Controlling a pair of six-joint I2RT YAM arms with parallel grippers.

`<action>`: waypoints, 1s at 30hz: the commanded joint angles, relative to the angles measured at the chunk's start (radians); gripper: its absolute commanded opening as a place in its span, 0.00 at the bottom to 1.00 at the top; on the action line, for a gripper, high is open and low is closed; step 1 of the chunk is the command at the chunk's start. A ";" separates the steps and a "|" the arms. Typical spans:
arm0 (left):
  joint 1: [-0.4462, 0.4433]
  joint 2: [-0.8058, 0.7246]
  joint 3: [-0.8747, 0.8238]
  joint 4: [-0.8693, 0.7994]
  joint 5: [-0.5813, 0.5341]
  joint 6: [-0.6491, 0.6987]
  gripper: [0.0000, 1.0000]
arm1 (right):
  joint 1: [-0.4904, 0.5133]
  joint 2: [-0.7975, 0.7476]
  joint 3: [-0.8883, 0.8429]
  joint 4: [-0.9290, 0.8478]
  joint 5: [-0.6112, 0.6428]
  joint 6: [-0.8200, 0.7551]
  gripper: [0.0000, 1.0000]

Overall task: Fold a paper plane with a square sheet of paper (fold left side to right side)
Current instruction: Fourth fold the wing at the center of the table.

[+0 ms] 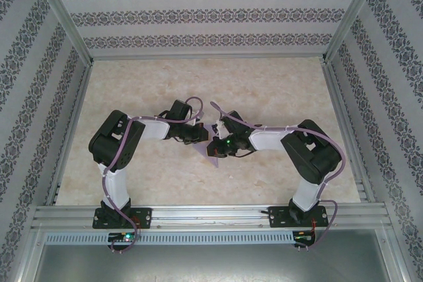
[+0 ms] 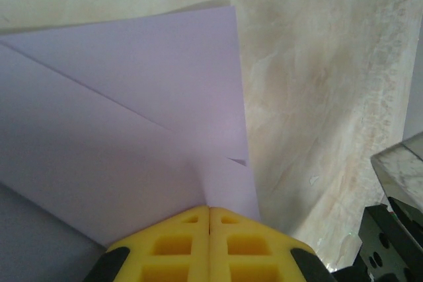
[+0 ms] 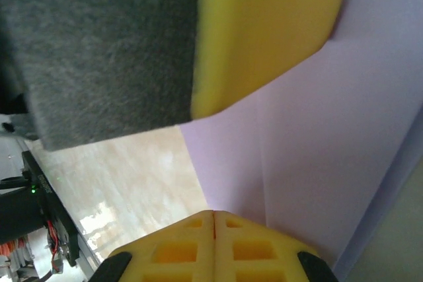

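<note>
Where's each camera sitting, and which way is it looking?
Top external: high behind both arms, looking down at the table; the arms meet at the lilac paper.
Left wrist: on that arm, looking along the left gripper at the paper.
Right wrist: likewise, past the right gripper.
All three share the paper.

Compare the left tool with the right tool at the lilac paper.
The left arm's yellow-fingered tool reaches in from the left of the beige marbled tabletop. The right arm's yellow-fingered tool comes from the right, facing it. The left tool's tips meet the folded lilac paper sheet near a diagonal fold line, while the right tool's tips sit at the sheet's edge beside bare tabletop. Both are shut.
</note>
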 commanded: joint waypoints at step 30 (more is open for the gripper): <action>0.029 0.057 -0.034 -0.072 -0.129 -0.009 0.00 | 0.052 -0.069 -0.130 -0.089 0.011 0.006 0.00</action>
